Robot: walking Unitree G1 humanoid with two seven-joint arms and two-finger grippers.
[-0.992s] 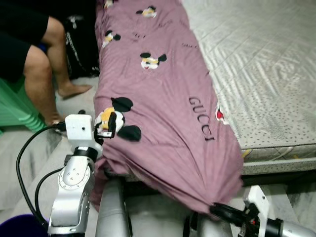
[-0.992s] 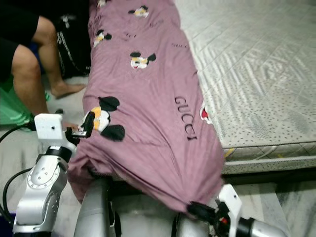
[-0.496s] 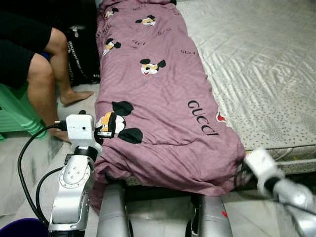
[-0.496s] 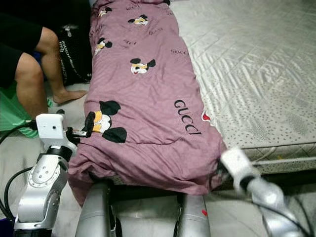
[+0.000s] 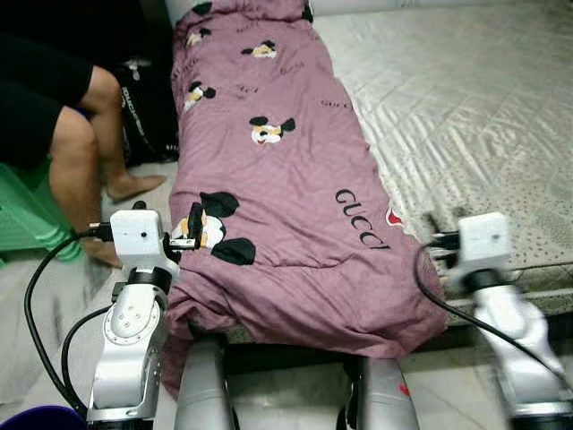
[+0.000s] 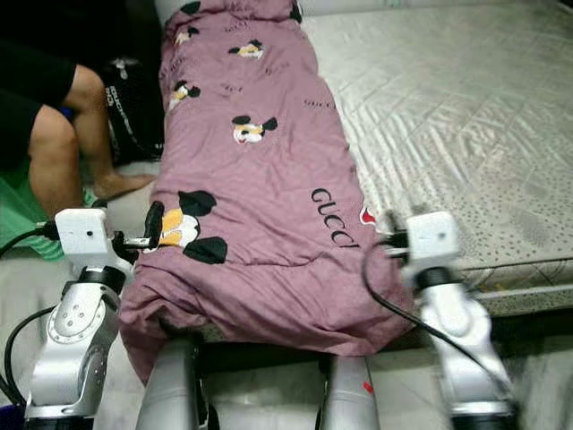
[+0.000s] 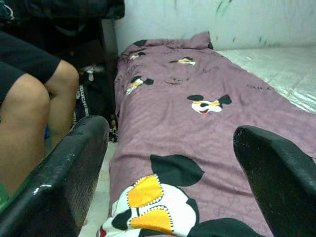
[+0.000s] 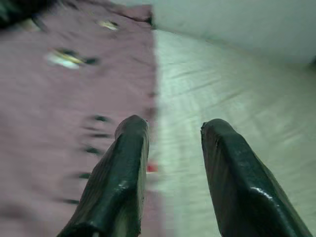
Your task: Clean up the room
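We are arranging the mauve cartoon-print quilt (image 5: 286, 179) lying along the pale quilted mattress (image 5: 466, 107), centre frame. Left tool (image 5: 191, 235), fingers spread, empty, above its lower-left part; right tool (image 5: 431, 235), parted, empty, beside its right edge. Next, we judge, gripping both corners.

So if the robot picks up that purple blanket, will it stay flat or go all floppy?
Probably floppy: the purple blanket is creased and droops over the mattress edge. It looks puffy, so likely bulky but light. Lifted by the left gripper alone, most would probably sag and drag.
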